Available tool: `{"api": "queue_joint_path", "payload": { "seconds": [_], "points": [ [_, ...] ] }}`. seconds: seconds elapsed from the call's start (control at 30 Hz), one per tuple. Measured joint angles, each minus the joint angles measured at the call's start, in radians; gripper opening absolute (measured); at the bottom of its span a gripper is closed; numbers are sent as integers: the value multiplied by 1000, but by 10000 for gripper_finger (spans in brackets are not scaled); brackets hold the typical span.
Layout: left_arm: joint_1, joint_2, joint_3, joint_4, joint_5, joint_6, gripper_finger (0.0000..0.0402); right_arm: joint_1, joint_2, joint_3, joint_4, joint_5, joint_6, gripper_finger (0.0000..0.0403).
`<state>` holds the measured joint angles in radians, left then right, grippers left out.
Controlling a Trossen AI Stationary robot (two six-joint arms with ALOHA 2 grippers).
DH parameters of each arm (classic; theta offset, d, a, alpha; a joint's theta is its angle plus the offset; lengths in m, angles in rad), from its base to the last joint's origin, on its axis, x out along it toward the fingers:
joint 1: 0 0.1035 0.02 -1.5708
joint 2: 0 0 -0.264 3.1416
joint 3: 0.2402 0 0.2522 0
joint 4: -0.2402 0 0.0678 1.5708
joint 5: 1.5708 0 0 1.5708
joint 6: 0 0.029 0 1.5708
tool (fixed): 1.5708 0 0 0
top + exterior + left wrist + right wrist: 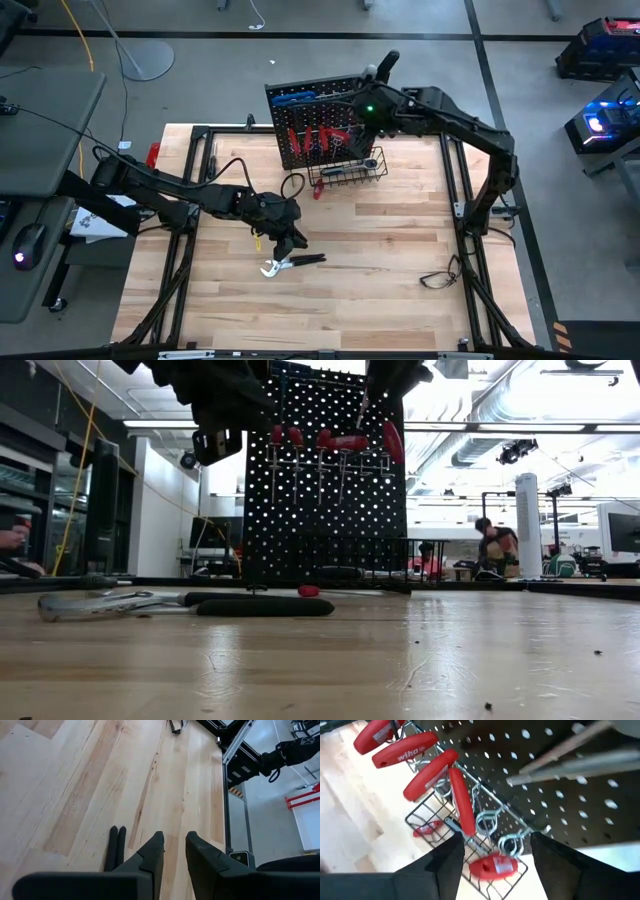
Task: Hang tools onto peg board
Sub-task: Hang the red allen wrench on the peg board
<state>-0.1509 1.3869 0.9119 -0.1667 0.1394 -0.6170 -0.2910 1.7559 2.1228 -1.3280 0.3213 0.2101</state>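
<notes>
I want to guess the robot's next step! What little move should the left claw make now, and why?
Probably lower the left claw straight down onto the pliers. It hovers well above them, holding nothing, its fingers a little apart, and the pliers lie flat on the table, not yet hung on the peg board.

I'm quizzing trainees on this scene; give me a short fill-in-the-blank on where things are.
1. The pliers lie on the ____.
2. The red screwdrivers hang on the ____.
3. The gripper at the peg board is the ____ one.
4. The left gripper hovers over the ____.

Missing words: table; peg board; right; pliers
</notes>
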Motion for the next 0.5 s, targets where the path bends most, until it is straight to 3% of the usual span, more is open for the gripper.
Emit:
{"api": "queue_joint_path", "payload": {
  "seconds": [0.23, 0.37, 0.5],
  "points": [
    [0, 0, 0, -1, -4, 7, 69, 68, -33, 62, -253, 17, 7, 217],
    [0, 0, 0, -2, -33, 24, 69, 148, -131, -67, -172, 43, -50, 217],
    [0, 0, 1, 3, -52, 24, 69, 192, -246, -304, -76, 141, -58, 215]
  ]
}}
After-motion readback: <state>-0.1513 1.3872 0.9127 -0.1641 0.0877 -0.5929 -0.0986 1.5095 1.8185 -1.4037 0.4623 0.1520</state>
